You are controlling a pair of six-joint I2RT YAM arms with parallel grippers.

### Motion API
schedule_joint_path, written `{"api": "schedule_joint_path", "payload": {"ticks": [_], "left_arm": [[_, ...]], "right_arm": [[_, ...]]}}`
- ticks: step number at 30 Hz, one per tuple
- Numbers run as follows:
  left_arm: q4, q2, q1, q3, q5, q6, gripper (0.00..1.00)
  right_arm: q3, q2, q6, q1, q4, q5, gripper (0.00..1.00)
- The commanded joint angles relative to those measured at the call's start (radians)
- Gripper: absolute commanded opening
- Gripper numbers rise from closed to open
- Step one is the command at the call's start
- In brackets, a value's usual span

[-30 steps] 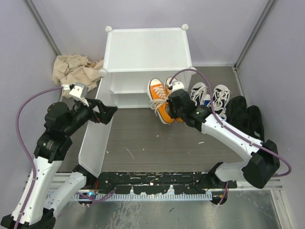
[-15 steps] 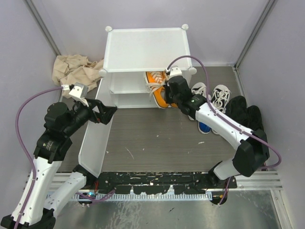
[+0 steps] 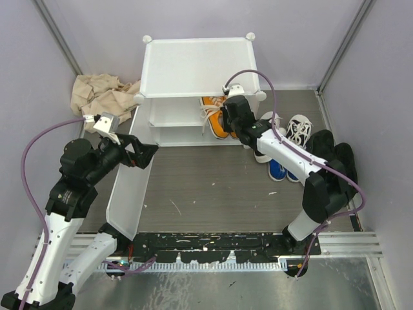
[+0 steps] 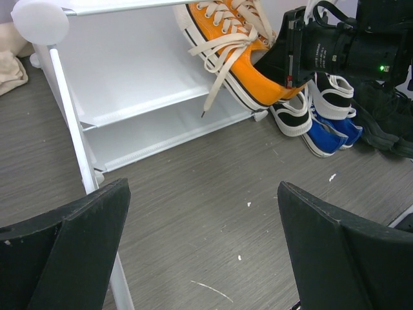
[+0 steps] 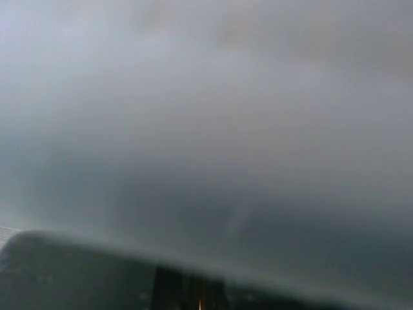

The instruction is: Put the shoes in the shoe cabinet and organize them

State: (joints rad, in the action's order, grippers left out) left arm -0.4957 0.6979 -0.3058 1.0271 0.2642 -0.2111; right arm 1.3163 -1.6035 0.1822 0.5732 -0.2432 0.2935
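The white shoe cabinet [image 3: 193,68] stands at the back with its door [image 3: 129,184] swung open to the left. My right gripper [image 3: 227,120] is shut on the heels of the orange shoes [image 3: 211,117], whose toes reach in over the inner shelf [image 4: 148,106] at the cabinet's right side. In the left wrist view the orange shoes [image 4: 240,55] hang tilted with laces dangling, the right gripper [image 4: 285,64] at their right. My left gripper [image 3: 148,150] stands open at the door's top edge, its jaws [image 4: 203,187] wide apart with only floor between. The right wrist view is a grey blur.
White shoes with black trim [image 3: 299,129], blue shoes [image 3: 277,169] and black shoes [image 3: 330,155] sit on the floor right of the cabinet. A crumpled beige cloth [image 3: 100,97] lies at the back left. Grey walls close in on both sides.
My right arm has carried the orange shoes from the front edge of the cabinet back into its right opening. The left arm and door have not moved.
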Motion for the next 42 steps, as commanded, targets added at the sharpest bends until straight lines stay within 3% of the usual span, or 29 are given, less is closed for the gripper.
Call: {"api": "schedule_joint_path", "payload": {"ticks": [1, 2, 4, 7, 17, 20, 23, 30, 37, 42], "left_arm": [[-0.102, 0.004, 0.0, 0.003, -0.02, 0.001, 0.98], [-0.102, 0.003, 0.0, 0.002, -0.02, 0.001, 0.98], [-0.103, 0.005, 0.0, 0.002, -0.024, 0.001, 0.98], [-0.101, 0.008, 0.0, 0.004, -0.025, 0.002, 0.98], [-0.099, 0.015, 0.0, 0.0, -0.026, 0.005, 0.98], [-0.097, 0.016, 0.0, -0.007, -0.027, 0.01, 0.98], [-0.097, 0.017, 0.0, -0.011, -0.027, 0.018, 0.98], [-0.085, 0.027, 0.0, -0.022, -0.034, 0.023, 0.98], [-0.081, 0.027, -0.001, -0.033, -0.049, 0.029, 0.98], [-0.077, 0.021, 0.0, -0.045, -0.06, 0.033, 0.98]], "right_arm": [[0.101, 0.038, -0.011, -0.013, 0.26, 0.053, 0.01], [0.102, 0.036, -0.01, -0.015, 0.259, 0.054, 0.05], [0.104, 0.034, -0.011, -0.018, 0.254, 0.048, 0.22], [0.111, 0.035, -0.027, -0.021, 0.254, 0.021, 0.41], [0.099, 0.107, -0.03, -0.021, 0.238, -0.051, 0.61], [0.064, 0.165, -0.023, -0.021, 0.227, -0.066, 0.75], [0.017, 0.22, -0.018, -0.021, 0.23, -0.107, 0.99], [-0.091, 0.345, -0.017, -0.021, 0.244, -0.114, 1.0], [-0.125, 0.363, -0.024, -0.021, 0.148, -0.091, 1.0], [-0.196, 0.373, -0.026, -0.021, 0.15, -0.053, 0.9]]}}
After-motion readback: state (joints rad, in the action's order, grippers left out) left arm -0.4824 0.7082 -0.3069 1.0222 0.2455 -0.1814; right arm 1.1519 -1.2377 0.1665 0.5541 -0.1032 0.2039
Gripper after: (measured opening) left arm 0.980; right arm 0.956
